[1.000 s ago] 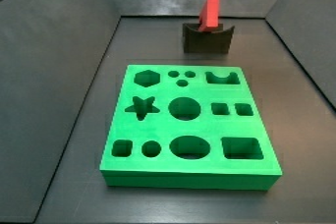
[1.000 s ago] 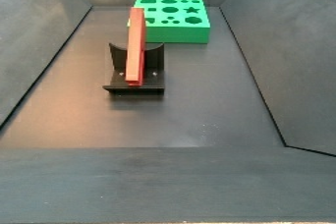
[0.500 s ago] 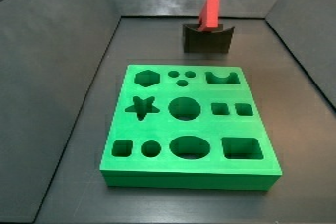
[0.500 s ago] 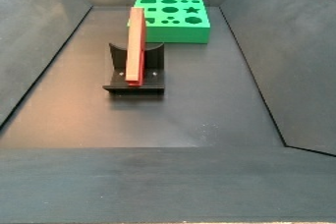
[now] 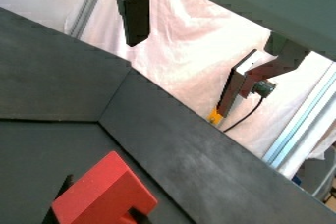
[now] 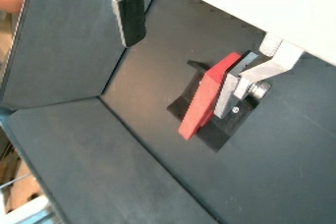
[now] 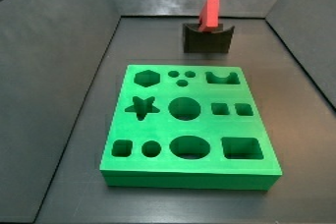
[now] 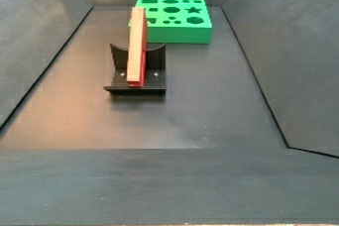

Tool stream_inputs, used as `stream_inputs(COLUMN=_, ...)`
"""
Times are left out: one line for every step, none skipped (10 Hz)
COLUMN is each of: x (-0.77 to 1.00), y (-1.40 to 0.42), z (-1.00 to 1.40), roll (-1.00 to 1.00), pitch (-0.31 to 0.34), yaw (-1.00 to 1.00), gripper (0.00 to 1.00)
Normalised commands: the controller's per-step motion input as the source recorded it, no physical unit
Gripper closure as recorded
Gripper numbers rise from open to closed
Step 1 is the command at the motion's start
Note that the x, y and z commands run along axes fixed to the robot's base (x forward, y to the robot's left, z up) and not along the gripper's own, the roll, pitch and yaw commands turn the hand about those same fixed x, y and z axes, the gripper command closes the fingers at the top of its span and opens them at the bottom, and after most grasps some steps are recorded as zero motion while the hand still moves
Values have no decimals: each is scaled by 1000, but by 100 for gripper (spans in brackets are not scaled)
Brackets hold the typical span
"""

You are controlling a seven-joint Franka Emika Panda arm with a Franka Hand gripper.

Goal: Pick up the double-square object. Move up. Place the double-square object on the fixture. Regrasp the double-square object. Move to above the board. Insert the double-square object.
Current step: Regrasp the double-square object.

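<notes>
Your red block (image 8: 135,44) lies propped in the notch of the dark fixture (image 8: 137,79), leaning lengthwise so a long side stays exposed for a fresh grip. That is the point of parking it there: you can retake it at an angle better suited to insertion. The tool (image 6: 184,36) hangs well above it, spread wide with nothing between its plates, one finger (image 6: 129,12) showing clearly. The green board (image 7: 191,123) sits apart from the fixture, waiting.

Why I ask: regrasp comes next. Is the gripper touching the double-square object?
Apart. In a wrist view the gripper is open above the double-square object, which rests on the fixture, bare floor showing between the fingers and it.
</notes>
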Motion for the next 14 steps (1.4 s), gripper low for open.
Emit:
stream_inputs(x=91, y=-37, z=4, roll=231, pitch=88, yaw=219, gripper=0)
stream_inputs(x=82, y=-39, z=-7, roll=162, pitch=41, yaw=219, gripper=0)
stream_inputs(x=79, y=-44, z=-4, roll=142, pitch=14, yaw=206, gripper=0)
stream_inputs(x=32, y=48, z=-1000, roll=126, pitch=-7, yaw=177, gripper=0)
stream_inputs(x=38, y=47, z=-1000, roll=120, pitch=-24, yaw=140, gripper=0)
stream_inputs(x=45, y=46, z=-1000, roll=112, pitch=-49, yaw=122, gripper=0)
stream_inputs(x=55, y=41, z=-1000, roll=87, pitch=-85, yaw=92, gripper=0)
stream_inputs(x=62, y=41, z=-1000, roll=72, pitch=-99, yaw=62, gripper=0)
stream_inputs(x=68, y=37, z=-1000, roll=65, pitch=-108, yaw=38, gripper=0)
stream_inputs(x=70, y=37, z=-1000, roll=66, pitch=-105, yaw=21, gripper=0)
stream_inputs(x=76, y=33, z=-1000, roll=71, pitch=-100, yaw=-9, gripper=0)
stream_inputs(x=86, y=28, z=-1000, roll=68, pitch=-86, yaw=-27, gripper=0)
stream_inputs(x=83, y=23, z=-872, roll=63, pitch=-70, yaw=-36, gripper=0)
stream_inputs(x=74, y=15, z=-697, roll=65, pitch=-49, yaw=-40, gripper=0)
